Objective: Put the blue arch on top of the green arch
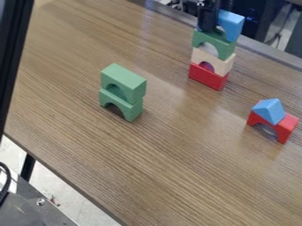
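"Since the gripper [207,25] is right up against that tall stack near the far edge of the bench [177,163], where's the blue arch [232,24] exactly?"

"Up top, standing upright over the green arch [213,43] and looks to be touching it. The gripper hangs down at its left side in the camera view and hides part of it (annoying, I know), so how squarely it sits, no clue."

"Ok, and is the gripper pinching it or what?"

"Honestly can't tell. It's all black on black up there, so spread, pressed together or pinching, the picture doesn't settle it."

"Fair. What's under the green one?"

"A beige arch [220,64], then a red block [207,77] on the bench. There's a bit of purple [207,66] showing in the beige one's opening, too small to say what it is."

"Anything else on the bench?"

"Yep, two more piles. Well apart from the tall stack, over on the left, you've got an upper green block [125,80] sitting on a lower green arch [131,107]. On the right there's a red arch [287,127] with a blue triangular block [270,111] on it, pointy side up."

"And that dark thing on the left?"

"Black post [13,57], slanting past that side of the bench."
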Controlling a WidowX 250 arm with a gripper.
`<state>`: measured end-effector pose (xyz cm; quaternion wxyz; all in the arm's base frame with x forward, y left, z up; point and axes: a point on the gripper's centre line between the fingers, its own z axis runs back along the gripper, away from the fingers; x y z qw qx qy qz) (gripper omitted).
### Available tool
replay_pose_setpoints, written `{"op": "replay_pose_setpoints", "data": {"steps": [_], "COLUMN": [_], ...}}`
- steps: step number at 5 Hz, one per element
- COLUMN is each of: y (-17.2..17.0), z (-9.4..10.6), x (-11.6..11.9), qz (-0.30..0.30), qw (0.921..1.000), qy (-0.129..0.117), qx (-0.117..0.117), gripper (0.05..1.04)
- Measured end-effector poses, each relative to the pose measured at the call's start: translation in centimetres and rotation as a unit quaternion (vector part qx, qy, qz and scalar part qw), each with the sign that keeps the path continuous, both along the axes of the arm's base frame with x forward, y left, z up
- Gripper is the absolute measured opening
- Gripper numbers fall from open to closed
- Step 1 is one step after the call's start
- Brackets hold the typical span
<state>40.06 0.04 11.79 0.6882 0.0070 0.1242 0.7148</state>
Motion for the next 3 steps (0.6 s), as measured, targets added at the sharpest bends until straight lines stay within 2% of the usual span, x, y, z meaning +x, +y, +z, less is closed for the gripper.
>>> {"op": "replay_pose_setpoints", "data": {"steps": [1, 2, 3], "y": [0.0, 0.1, 0.4], "z": [-0.6, -1.0, 0.1], "x": [-0.2, -0.4, -0.4], "qz": [0.002, 0.005, 0.002], "qw": [1.0000, 1.0000, 0.9999], "qy": [0.002, 0.005, -0.010], "qx": [0.000, -0.003, -0.003], "gripper": [0.956, 1.002, 0.999]}}
